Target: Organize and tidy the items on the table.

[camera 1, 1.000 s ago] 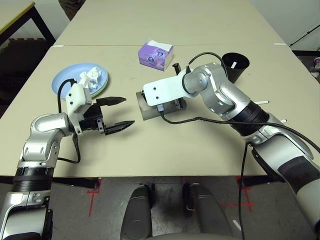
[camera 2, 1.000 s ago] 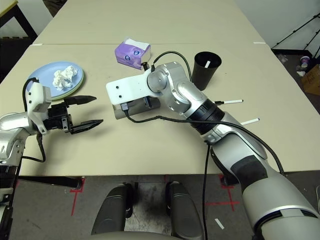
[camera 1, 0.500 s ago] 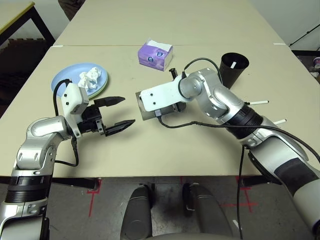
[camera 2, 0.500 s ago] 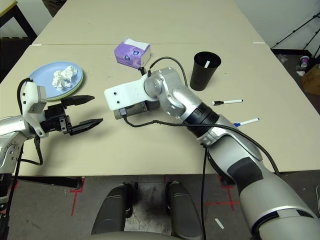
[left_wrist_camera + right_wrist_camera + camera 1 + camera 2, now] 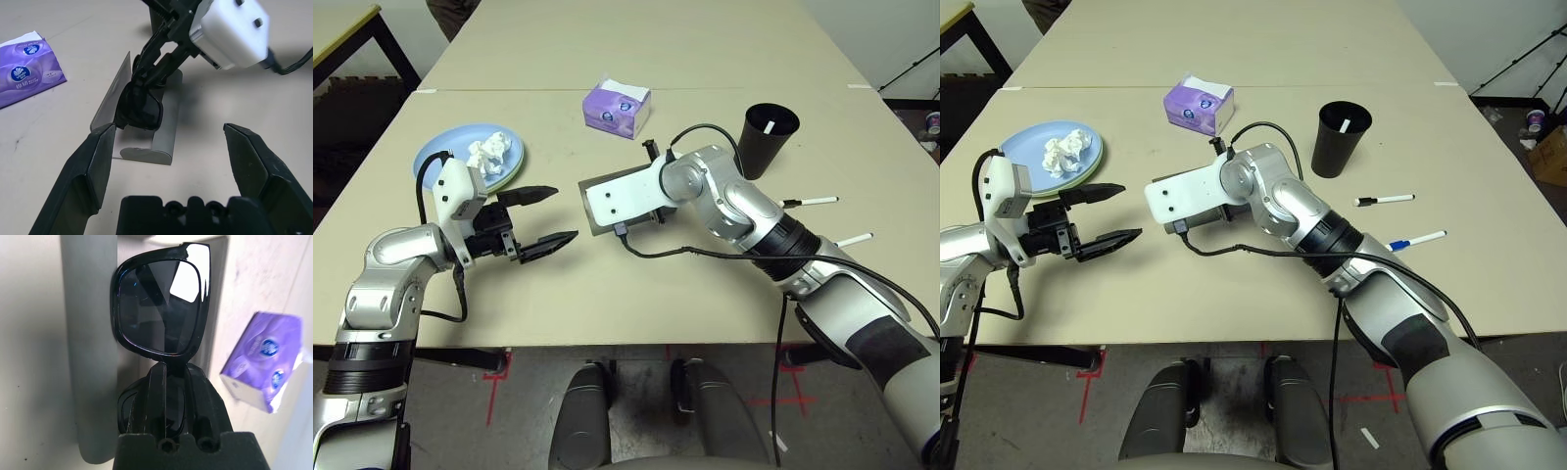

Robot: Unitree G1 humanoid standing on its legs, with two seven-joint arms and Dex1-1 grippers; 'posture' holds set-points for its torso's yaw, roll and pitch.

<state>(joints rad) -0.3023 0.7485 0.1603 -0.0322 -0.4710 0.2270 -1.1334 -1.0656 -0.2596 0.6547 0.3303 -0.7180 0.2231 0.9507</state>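
My right gripper (image 5: 174, 367) is shut on the black sunglasses (image 5: 164, 303), holding them in the open grey glasses case (image 5: 164, 142) at mid-table. Its white wrist block (image 5: 617, 191) covers most of the case from above. My left gripper (image 5: 563, 213) hovers open just left of the case, with nothing between its fingers. At the far left a light blue plate (image 5: 460, 152) lies on a pale green one and carries the crumpled white tissue (image 5: 489, 154). Two thin white pens (image 5: 813, 202) (image 5: 855, 238) lie on the table (image 5: 656, 284) at the right.
A purple tissue box (image 5: 618, 106) sits behind the case. A black cup (image 5: 769, 132) with something white in it stands at the back right. A cable loops from my right wrist over the tabletop. Bare beige surface runs along the near edge.
My right wrist has swung a little left with the sunglasses, and its forearm has dropped back, uncovering both pens. My left gripper has stayed open in about the same place.
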